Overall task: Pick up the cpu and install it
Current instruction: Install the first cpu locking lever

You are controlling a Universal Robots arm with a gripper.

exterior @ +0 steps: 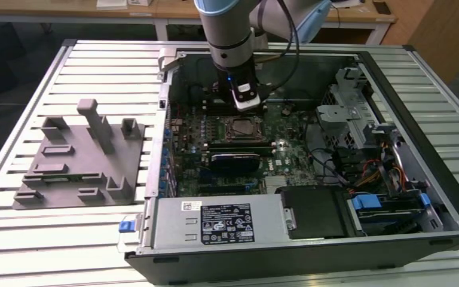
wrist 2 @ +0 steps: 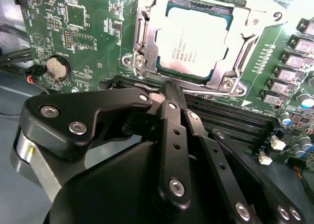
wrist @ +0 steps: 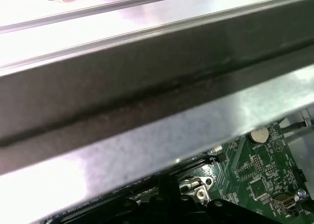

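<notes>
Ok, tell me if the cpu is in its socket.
In: the cpu lies flat inside the socket frame; the gripper is beside it.

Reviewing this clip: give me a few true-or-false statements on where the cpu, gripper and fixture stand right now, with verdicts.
1. The cpu lies in the socket frame on the motherboard. True.
2. The gripper holds the cpu. False: the cpu sits in the socket, apart from the gripper.
3. The grey fixture stands inside the computer case. False: it rests on the slatted table, at the exterior view's left of the case.
4. The arm reaches down over the motherboard. True.
</notes>
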